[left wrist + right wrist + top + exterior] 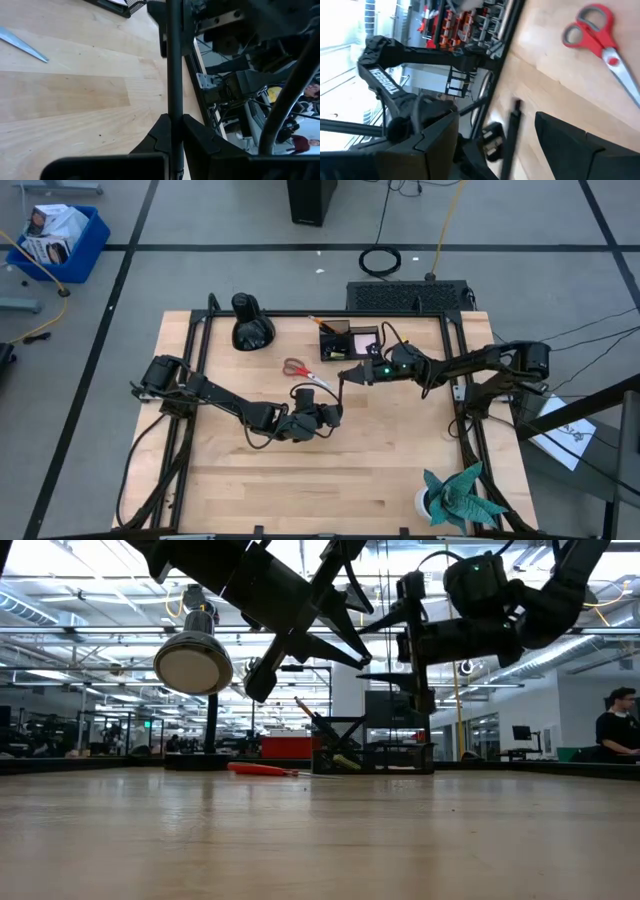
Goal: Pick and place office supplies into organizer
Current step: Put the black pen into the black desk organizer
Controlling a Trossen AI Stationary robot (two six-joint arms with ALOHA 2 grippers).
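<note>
Left arm first: reaching in from the left side of the table [300, 480], bent at the elbow, ending with the left gripper [330, 416] up above the middle of the wood. Fingers pressed together there, pinching a thin black pen [174, 75] near its near end.

Right arm next: stretched out long from the right side, ending with the right gripper [348, 377] just on the far side of the left one. Fingers spread wide, one on each side of the pen's far end. Cannot tell if touching it.

Pen's long line: near to far, from one gripper to the other, up off the table.

Red-handled scissors [305, 372] lying flat just left of the right gripper. Handles to the far left, blades pointing near and right.

Organizer [350, 342] at the far edge, in the middle. Orange-yellow pencil [322, 325] leaning out of it toward the far left. Pink sticky-note pad [365, 345] inside on its right.

Hard to see: the pen from above, thin and dark against the arms. Blurry in the right wrist view. Only a blade tip of the scissors in the left wrist view, the rest cut off.
</note>
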